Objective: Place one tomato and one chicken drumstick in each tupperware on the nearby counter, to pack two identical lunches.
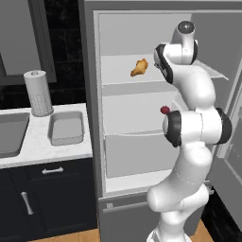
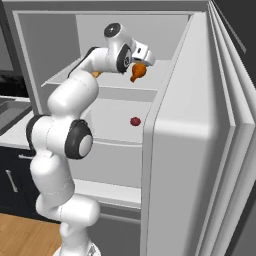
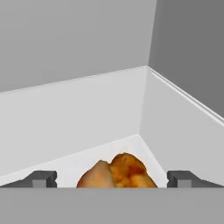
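My gripper (image 3: 113, 179) is open inside the fridge, over the right end of the upper shelf. A golden-brown chicken drumstick (image 3: 118, 173) lies on the shelf between its two fingertips (image 3: 43, 178), untouched. From the right base view this drumstick (image 2: 137, 71) sits just under the hand. A drumstick (image 1: 139, 67) also lies on the upper shelf, left of the arm. A red tomato (image 1: 165, 110) rests on the middle shelf (image 2: 135, 121). One grey tupperware (image 1: 67, 126) stands empty on the white counter (image 1: 38, 146) left of the fridge.
The fridge door (image 2: 200, 150) stands open at the right. A paper-towel roll (image 1: 38, 93) stands behind the tupperware and a dark sink (image 1: 9, 134) lies to its left. The shelf's back and side walls (image 3: 175, 118) close in around the hand.
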You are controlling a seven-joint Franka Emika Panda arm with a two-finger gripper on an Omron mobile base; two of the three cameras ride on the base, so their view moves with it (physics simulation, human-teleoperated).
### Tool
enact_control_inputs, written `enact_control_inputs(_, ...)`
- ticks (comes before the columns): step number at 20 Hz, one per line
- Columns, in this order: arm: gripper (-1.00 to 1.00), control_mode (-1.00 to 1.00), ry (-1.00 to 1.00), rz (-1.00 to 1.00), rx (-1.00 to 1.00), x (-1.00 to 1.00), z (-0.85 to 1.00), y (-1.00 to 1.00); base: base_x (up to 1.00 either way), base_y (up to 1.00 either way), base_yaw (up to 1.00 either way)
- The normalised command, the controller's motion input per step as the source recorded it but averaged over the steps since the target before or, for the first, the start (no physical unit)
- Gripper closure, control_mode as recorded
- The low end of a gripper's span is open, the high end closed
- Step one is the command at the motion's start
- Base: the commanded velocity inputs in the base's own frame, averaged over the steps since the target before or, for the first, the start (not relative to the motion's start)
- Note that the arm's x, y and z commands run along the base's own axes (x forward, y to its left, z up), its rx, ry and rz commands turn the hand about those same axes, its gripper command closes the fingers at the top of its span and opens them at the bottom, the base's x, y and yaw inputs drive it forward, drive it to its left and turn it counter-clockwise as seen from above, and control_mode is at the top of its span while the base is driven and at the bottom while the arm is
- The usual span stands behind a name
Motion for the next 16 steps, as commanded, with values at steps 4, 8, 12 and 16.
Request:
enact_control_inputs(4,-1.00,-1.00,0.13,0.00,0.00,0.00,-0.56,0.00,0.00,0.00,0.00)
enact_control_inputs(8,-1.00,-1.00,0.15,0.00,0.00,0.00,-0.51,0.00,0.00,0.00,0.00)
enact_control_inputs(12,-1.00,-1.00,0.14,0.00,0.00,0.00,-0.49,0.00,0.00,0.00,0.00)
enact_control_inputs(16,-1.00,-1.00,0.07,0.00,0.00,-0.01,-0.63,0.00,0.00,0.00,0.00)
